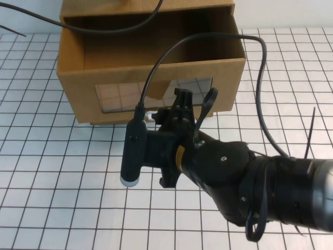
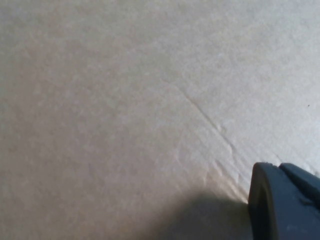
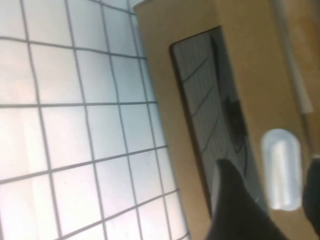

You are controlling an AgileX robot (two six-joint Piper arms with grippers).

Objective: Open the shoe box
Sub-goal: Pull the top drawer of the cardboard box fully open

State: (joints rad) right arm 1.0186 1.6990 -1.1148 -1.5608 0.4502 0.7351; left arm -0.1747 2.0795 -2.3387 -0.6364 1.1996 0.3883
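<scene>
Shoe box (image 1: 151,78) of brown cardboard sits at the far middle of the white gridded table (image 1: 52,182), its top open so the bare inside shows. A cardboard panel, apparently the lid (image 1: 104,6), stands up behind the back wall and runs out of view. The near wall has a clear window (image 1: 153,94) that mirrors the grid.

Right gripper (image 1: 196,96) hovers just in front of that near wall, close to the window's lower right corner. It is released, its two dark fingers spread apart with the box's white handle between them. A black cable (image 1: 250,39) loops from the arm over the box's right side.

Left gripper (image 2: 285,200) shows only one dark blue fingertip, hard up against plain creased cardboard. Whether it is clenched or released, I cannot tell
</scene>
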